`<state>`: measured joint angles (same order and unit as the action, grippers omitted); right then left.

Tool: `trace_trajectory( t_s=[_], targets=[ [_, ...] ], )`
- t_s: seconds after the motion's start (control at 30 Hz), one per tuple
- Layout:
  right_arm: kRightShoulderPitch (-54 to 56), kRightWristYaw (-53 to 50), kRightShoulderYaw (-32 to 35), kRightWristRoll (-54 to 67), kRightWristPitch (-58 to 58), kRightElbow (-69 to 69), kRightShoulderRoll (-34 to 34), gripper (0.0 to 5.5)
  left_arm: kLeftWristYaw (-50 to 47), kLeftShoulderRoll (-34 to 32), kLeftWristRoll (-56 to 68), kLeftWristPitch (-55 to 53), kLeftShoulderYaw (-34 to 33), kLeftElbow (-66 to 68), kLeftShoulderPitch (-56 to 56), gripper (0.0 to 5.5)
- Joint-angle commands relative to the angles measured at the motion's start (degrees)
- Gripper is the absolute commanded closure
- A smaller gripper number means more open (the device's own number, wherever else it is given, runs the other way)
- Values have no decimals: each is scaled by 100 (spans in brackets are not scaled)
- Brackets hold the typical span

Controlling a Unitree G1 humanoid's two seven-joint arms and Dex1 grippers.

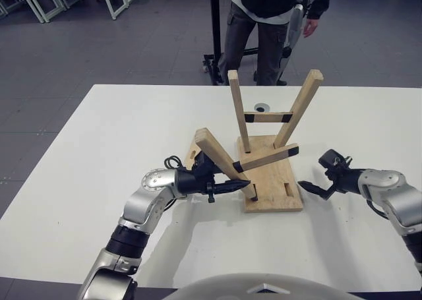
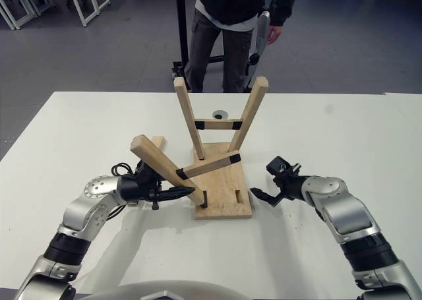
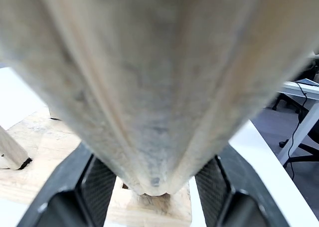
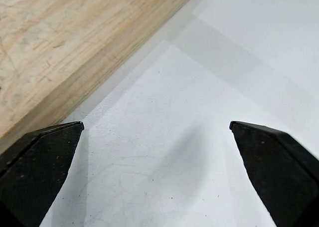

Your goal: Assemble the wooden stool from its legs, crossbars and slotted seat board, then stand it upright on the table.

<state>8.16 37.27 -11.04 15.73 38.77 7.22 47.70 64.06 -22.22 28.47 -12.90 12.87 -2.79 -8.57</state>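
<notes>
Middle of the head view: one seat board (image 1: 273, 194) lies flat on the white worktop (image 1: 99, 155). Two slots show near its lower edge.
Upright legs: two. The left upright leg (image 1: 239, 112) and the right upright leg (image 1: 297, 109) stand on the far part of the board and splay apart toward the top of the frame.
Upper crossbar (image 1: 267, 117): one, joining the two upright legs.
Tilted leg (image 1: 217, 153): one. It slants from left of centre down to the board's lower-left slot.
Lower crossbar (image 1: 267, 158): one. It runs from the tilted leg rightward to a free end in the air above the board.
Fourth piece (image 2: 157, 142): one more wooden length, lying on the worktop behind the tilted leg and mostly hidden.
Left gripper (image 1: 237, 183): just left of the board, clamped on the tilted leg near its lower end. The wrist view shows the leg between both fingers (image 3: 94, 187).
Right gripper (image 1: 306, 188): just right of the board's lower-right corner, fingers spread and holding nothing, close to the board's edge without touching it.
Round grey insert (image 1: 262, 107): one, set in the worktop above the board, seen between the upright legs.
</notes>
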Motion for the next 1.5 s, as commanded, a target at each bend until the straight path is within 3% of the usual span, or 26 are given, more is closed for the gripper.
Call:
trace_trajectory(
  t_s=[0.03, 0.47, 0.6, 0.87, 1.1, 1.2, 1.37, 1.5],
  targets=[
    [109, 116, 107, -118, 80, 57, -8, 0, 16, 113, -144, 173, 44, 176, 6, 344],
    [30, 197, 133, -273, 231, 283, -211, 0, 375, -14, -530, 680, 37, 1003, -518, 344],
    [-11, 170, 189, -293, 265, 351, -262, 0, 574, -214, -953, 900, 470, 933, -126, 344],
    [-134, 5, 226, -329, 345, 554, -474, 0, 354, -791, -1305, 57, 1104, 791, -121, 344],
    [-120, -198, 202, -327, 454, 759, -787, 0, -43, -1131, -2057, 75, 1838, 1029, 118, 344],
    [-107, -307, 244, -300, 507, 846, -881, 0, 156, -1383, -2020, -493, 2231, 924, 172, 344],
    [-152, -504, 372, -289, 525, 894, -1047, 0, -413, -1829, -3517, 330, 2880, 1286, -184, 344],
    [-147, -620, 428, -257, 527, 923, -1151, 0, -685, -2036, -4003, 342, 3294, 1392, -64, 344]
  ],
)
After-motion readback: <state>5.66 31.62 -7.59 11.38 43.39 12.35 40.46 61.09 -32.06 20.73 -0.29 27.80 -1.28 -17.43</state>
